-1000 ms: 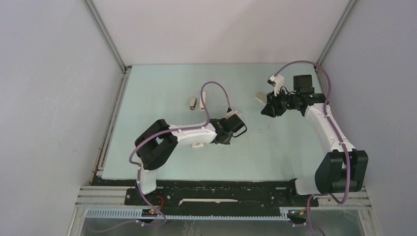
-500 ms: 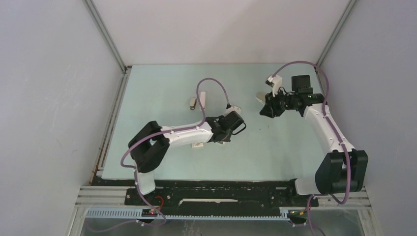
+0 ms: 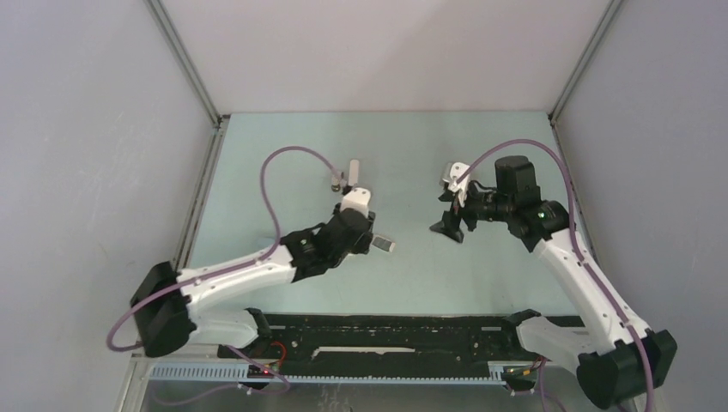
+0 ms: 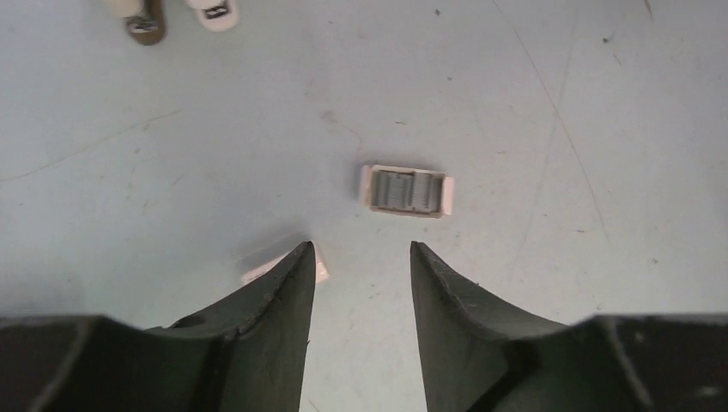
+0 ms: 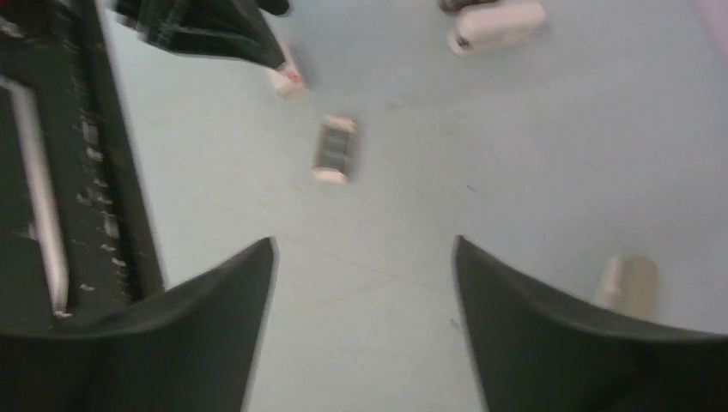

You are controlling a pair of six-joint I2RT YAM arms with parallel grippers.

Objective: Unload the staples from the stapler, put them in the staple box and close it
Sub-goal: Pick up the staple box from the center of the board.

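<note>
While left gripper [image 4: 360, 247] and right gripper [image 5: 365, 242] stand with jaws parted and empty, the stapler [image 3: 337, 180] lies left of centre, beside a white stapler [image 3: 354, 166]. Staples [image 4: 403, 190]: in white tray [image 4: 446, 195], ahead of left gripper. Box [image 5: 288, 79] print: blurred, unreadable.

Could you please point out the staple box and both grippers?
staple box [image 4: 446, 195]: left wrist view, on its white right rim.
left gripper [image 4: 360, 251]: left wrist view, midway between its fingertips.
right gripper [image 5: 365, 245]: right wrist view, midway between its fingertips.

Pale green table [image 3: 283, 154], grey walls [image 3: 86, 172], slim white stapler [image 4: 215, 12], small white printed box [image 5: 289, 80]
</note>
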